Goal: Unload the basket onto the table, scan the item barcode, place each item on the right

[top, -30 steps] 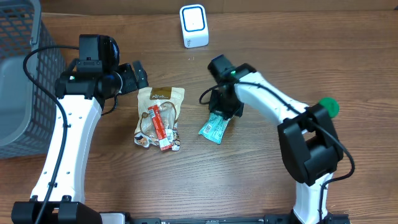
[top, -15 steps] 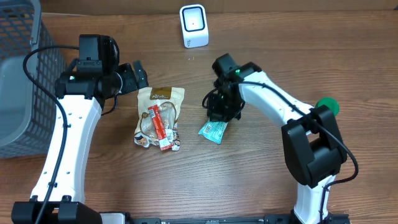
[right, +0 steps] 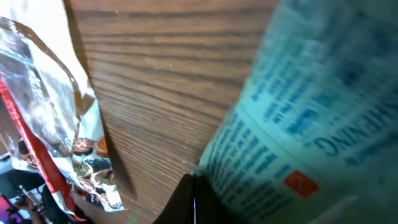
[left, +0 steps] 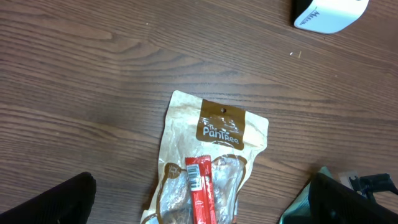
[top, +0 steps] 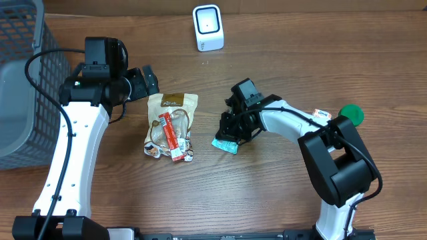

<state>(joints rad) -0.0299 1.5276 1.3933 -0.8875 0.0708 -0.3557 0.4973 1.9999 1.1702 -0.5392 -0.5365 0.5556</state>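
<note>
A teal printed packet [top: 225,143] lies on the wooden table; in the right wrist view the packet [right: 311,112] looms large and blurred. My right gripper [top: 235,128] is low over it, shut, fingertips [right: 186,196] pinching the packet's near edge. A brown-and-clear snack bag [top: 170,125] with a red stick across it lies left of it; the bag [left: 214,162] shows the stick's barcode [left: 195,173]. My left gripper [top: 144,81] hovers open behind the bag, and the left gripper [left: 202,208] holds nothing. The white scanner [top: 208,27] stands at the back, and the scanner [left: 329,12] also shows at the upper right of the left wrist view.
A grey wire basket [top: 20,80] takes up the left edge. A green round object [top: 352,115] and a small orange-and-white packet [top: 321,114] lie by the right arm. The snack bag [right: 56,143] is close on the right gripper's left.
My right gripper has moved down and slightly left onto the teal packet and closed its jaws. The packet is still in about the same place. The left arm has not moved.
</note>
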